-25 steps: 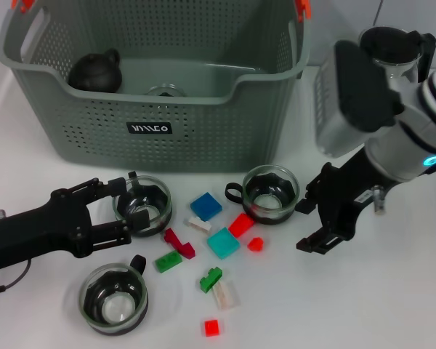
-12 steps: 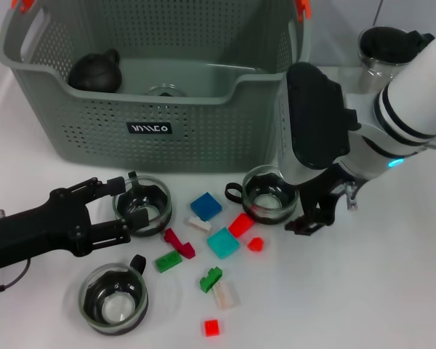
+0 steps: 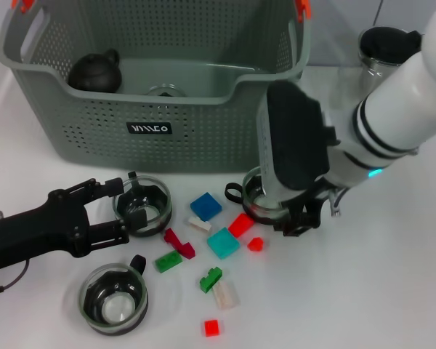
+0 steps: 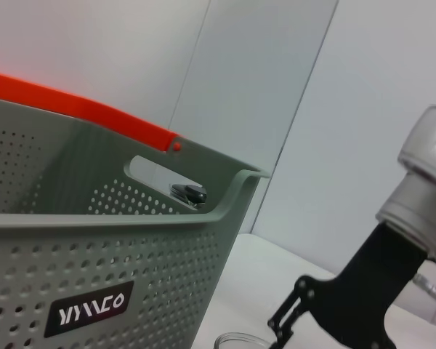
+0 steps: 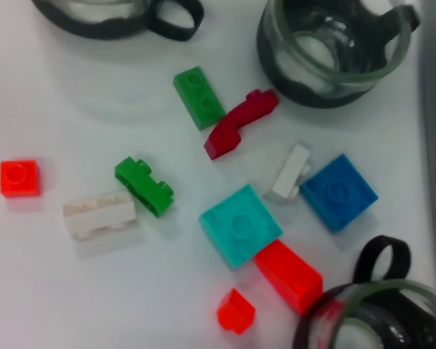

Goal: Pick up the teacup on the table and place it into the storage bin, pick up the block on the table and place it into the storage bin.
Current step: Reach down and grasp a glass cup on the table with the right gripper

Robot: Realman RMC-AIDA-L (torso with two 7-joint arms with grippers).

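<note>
Well above the white counter, the left claw hung with its black fingers spread apart, both higher than a glass teacup, over its left part. That cup stood upright, mouth up, just in front of the storage bin, whose perforated front wall and dipped rim faced the cups. A second teacup stood upright nearer the counter's front edge, its black handle pointing back toward the bin. A third teacup stood near the bin's right corner, its handle pointing left, mostly covered by the right arm. The right claw hung just over that cup's right side; whether its fingers were apart or together could not be told.

Between the cups lay the blocks: a blue square block, a teal square block, a red block slanted beside the third cup, a dark red block and a green block, both with long axes on the slant. Open counter spread to the right of the arm and ahead of the blocks. Inside the bin sat a black teapot.
</note>
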